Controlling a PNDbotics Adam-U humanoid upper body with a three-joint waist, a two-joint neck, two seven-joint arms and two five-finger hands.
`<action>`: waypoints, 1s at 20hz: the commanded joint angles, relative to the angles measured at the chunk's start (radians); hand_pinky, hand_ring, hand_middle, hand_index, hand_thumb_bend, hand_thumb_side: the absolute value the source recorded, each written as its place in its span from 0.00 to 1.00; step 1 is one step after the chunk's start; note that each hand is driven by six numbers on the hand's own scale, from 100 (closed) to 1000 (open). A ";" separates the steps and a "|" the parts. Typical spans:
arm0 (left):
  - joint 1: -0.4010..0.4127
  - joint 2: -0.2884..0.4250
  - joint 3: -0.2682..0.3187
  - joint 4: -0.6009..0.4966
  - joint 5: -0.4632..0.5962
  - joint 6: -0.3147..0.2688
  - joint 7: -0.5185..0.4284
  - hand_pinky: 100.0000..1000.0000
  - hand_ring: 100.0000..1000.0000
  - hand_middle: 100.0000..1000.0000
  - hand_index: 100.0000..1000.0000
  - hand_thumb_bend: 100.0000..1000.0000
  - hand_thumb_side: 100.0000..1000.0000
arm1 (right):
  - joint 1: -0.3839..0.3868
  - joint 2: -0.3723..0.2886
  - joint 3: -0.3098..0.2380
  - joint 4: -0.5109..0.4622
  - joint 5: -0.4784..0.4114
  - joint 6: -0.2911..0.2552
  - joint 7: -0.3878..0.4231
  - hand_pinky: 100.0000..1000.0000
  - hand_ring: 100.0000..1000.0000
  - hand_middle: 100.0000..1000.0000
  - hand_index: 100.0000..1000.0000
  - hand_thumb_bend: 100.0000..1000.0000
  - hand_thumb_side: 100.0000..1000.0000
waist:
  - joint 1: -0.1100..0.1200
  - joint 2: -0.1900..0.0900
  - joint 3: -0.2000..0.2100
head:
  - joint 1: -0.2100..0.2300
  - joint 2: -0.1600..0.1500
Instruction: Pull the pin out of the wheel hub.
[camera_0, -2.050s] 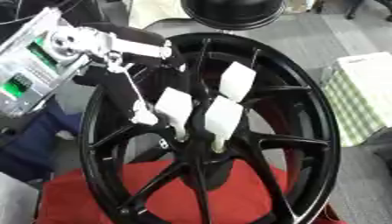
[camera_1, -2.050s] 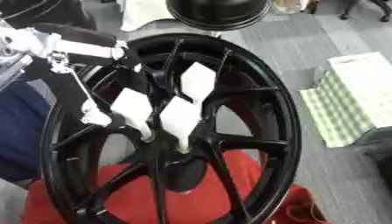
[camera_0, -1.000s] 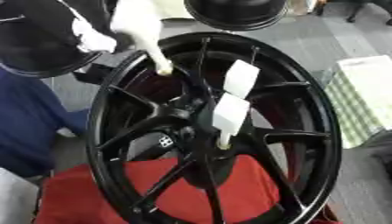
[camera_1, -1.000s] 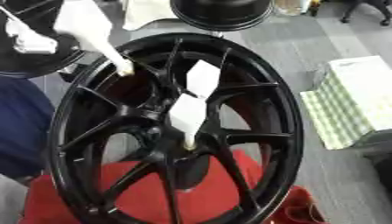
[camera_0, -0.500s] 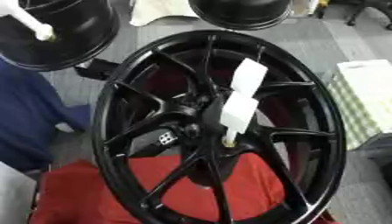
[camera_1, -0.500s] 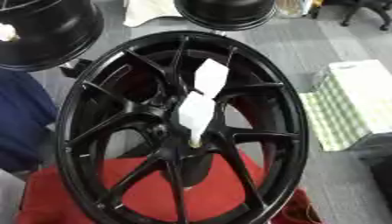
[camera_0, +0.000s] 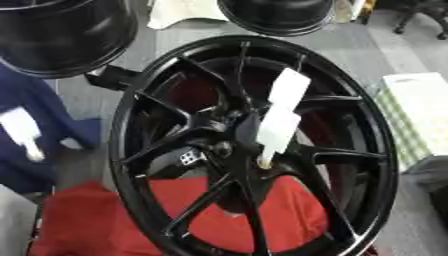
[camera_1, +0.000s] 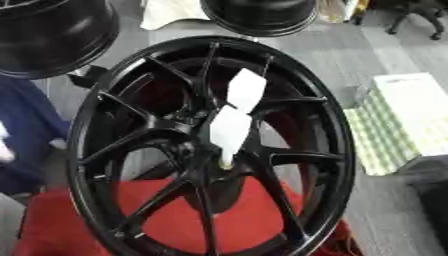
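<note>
Left hand: nothing sure of it shows, only a blurred white shape (camera_0: 19, 129) at the left edge with a thin stem hanging down from it. Cannot tell if that is fingers, or something held, so the hand's state cannot be told. Right hand shows in neither view.

The shape lies over blue cloth (camera_0: 39, 97). Right of it, apart, stands the black wheel hub (camera_0: 153, 195), tilted, spokes facing the camera, lower rim on red cloth (camera_0: 83, 227).

Further right, at the hub's centre, the pin (camera_0: 278, 127) is seated in the wheel: a white block narrowing to a pale tip. Long axis is close to upright in the picture, leaning a little, top to the right, tip pointing down and slightly left at the hub's middle. A second white block (camera_0: 289, 89) sits just above it on the same line, touching or nearly so.

Above the shape is a black rim (camera_0: 61, 37), another black rim (camera_0: 276, 15) is at the top edge.

Left eye view alone shows the white shape whole and a small square emblem (camera_0: 188, 158) left of the pin tip. Right eye view cuts the shape to a sliver, but shows more of the green-checked box (camera_1: 394, 125) far right, and a chair base (camera_1: 411, 17) top right
</note>
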 joint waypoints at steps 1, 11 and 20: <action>0.002 0.054 0.044 -0.017 0.004 -0.004 0.027 0.77 0.84 0.82 0.86 0.58 0.42 | -0.011 -0.040 -0.013 -0.016 -0.002 0.003 -0.003 0.71 0.61 0.55 0.67 0.00 0.68 | 0.000 -0.023 0.000 | 0.005 -0.010; -0.057 -0.002 0.156 -0.043 0.169 0.024 0.201 0.65 0.74 0.72 0.76 0.45 0.39 | -0.003 -0.043 -0.015 -0.022 -0.002 0.004 -0.002 0.70 0.61 0.55 0.67 0.00 0.67 | -0.014 -0.040 0.010 | 0.001 -0.001; -0.035 -0.085 0.265 -0.052 0.332 0.078 0.364 0.63 0.74 0.72 0.78 0.50 0.38 | 0.006 -0.045 -0.024 -0.031 -0.007 -0.005 -0.011 0.70 0.61 0.55 0.67 0.00 0.67 | -0.023 -0.036 0.013 | 0.000 0.001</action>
